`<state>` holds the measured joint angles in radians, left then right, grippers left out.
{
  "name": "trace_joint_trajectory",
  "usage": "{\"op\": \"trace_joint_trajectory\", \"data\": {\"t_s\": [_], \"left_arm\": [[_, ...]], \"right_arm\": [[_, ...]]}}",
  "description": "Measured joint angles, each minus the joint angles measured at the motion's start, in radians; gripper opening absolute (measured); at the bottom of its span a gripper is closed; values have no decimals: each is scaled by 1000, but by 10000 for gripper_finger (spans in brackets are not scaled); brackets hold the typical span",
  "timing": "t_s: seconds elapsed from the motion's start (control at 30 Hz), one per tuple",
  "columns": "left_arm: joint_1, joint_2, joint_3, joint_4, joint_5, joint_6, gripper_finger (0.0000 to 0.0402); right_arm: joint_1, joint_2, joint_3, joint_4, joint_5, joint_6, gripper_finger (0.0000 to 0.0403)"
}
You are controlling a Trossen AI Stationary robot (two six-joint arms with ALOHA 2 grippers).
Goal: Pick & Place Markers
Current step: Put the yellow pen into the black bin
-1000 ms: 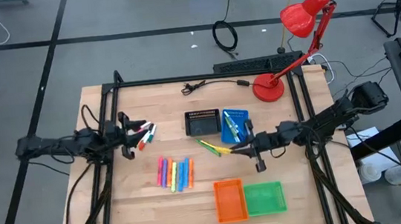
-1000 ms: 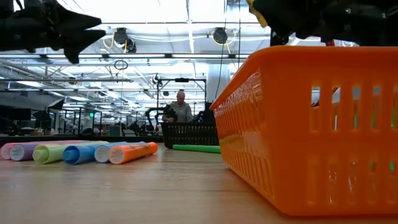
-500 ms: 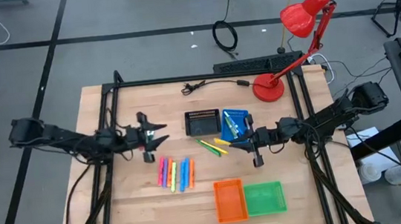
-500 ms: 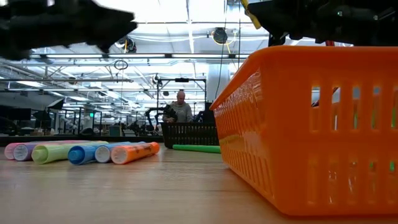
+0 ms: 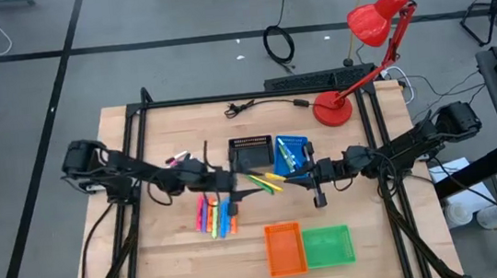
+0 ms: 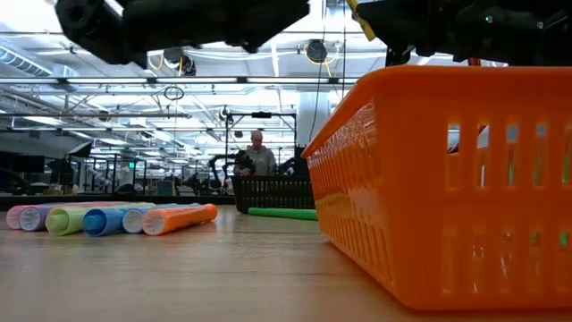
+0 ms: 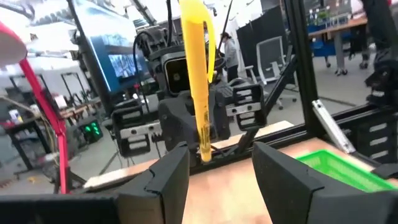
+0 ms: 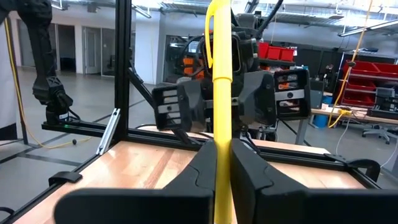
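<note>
Markers — the yellow marker [image 8: 218,93] stays clamped in my right gripper [image 5: 301,179], and my left gripper [image 5: 231,180], fingers spread, has reached toward it — a handover looks near.

2 dark, matte, 6-joint arms with black cabling; each gripper, left gripper [image 5: 232,183] and right gripper [image 5: 301,179], with 2 broad black fingers [image 7: 163,182].

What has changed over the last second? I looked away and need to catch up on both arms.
The left tool has swept from the table's left edge toward the middle and now faces the right tool, open, not touching the yellow marker. The right tool has stayed shut on that marker, shifting only slightly. The markers on the table and the trays look unmoved.
</note>
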<state>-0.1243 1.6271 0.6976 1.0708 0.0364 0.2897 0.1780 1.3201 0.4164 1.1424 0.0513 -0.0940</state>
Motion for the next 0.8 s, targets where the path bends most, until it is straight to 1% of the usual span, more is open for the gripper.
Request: {"op": "trace_joint_trajectory", "data": {"t_s": [0.1, 0.4, 0.6, 0.8], "left_arm": [[-9, 24, 44, 5, 0, 53, 182], [-9, 42, 143, -11, 8, 49, 182], [-8, 42, 162, -23, 12, 37, 182], [-8, 43, 162, -27, 50, -9, 182]], "right_arm": [[0, 0, 0, -3, 0, 3, 11], [0, 0, 0, -10, 0, 3, 11], [0, 0, 0, -10, 0, 3, 11], [1, 0, 0, -18, -1, 3, 11]]}}
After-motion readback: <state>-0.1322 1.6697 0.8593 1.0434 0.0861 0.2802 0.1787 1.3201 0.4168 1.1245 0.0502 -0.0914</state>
